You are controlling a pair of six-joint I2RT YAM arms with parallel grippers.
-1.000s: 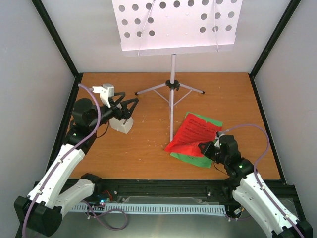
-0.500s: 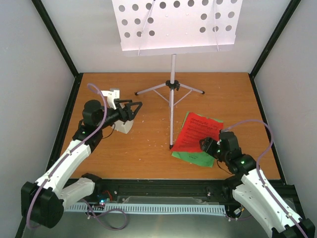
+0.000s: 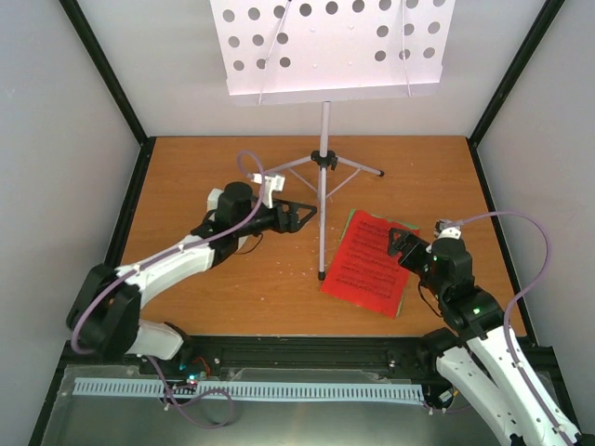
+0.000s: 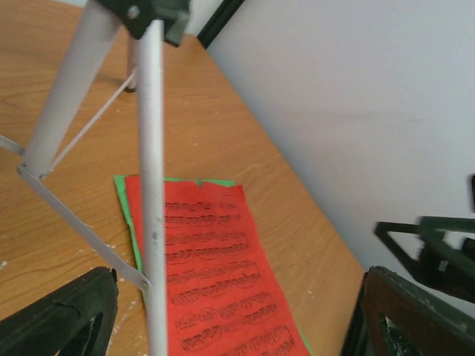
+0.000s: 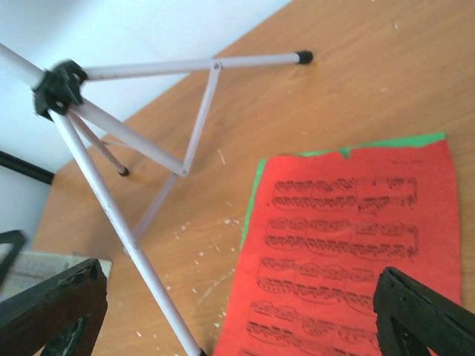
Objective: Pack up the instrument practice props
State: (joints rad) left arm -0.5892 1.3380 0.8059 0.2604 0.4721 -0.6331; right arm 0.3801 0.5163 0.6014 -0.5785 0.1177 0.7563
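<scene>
Top external: tripod (image 3: 322, 243) beside left claw (image 3: 306, 217).

Count: one stand, two pages, two grippers.
One music stand (image 3: 325, 46) on three tripod legs (image 3: 288, 167); two sheets right of the stand, one red page (image 3: 367, 265) over one green page (image 4: 122, 199); left gripper (image 3: 307, 216) and right gripper (image 3: 402, 243), one each side of it.

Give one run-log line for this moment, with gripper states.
left gripper: open, near stand leg | right gripper: open, by red page | music stand: upright
</scene>
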